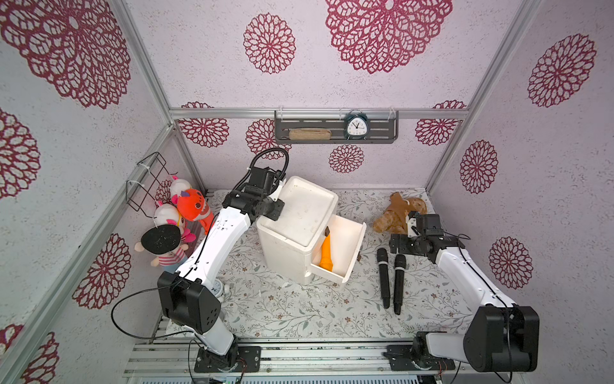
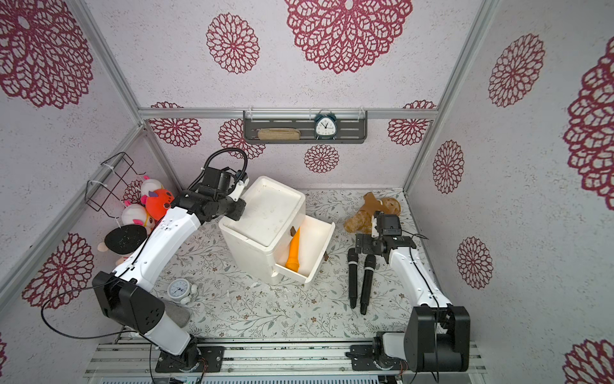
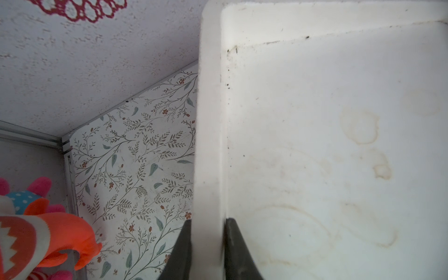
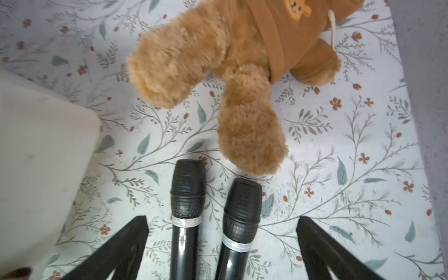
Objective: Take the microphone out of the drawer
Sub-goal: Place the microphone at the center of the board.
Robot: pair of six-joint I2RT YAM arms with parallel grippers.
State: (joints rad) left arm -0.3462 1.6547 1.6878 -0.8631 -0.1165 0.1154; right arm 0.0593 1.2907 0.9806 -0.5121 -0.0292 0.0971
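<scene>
Two black microphones lie side by side on the floral table, right of the drawer, in both top views. The white drawer stands pulled out of the white cabinet. In it lies an orange tapered object. My right gripper hangs open just above the heads of the two microphones, one finger on either side, touching neither. My left gripper is shut on the cabinet's raised top rim at its far left side.
A brown teddy bear lies just beyond the microphones, its legs close to their heads. Plush toys pile in the left corner under a wire basket. A small white clock stands by the left arm. A wall shelf carries an alarm clock.
</scene>
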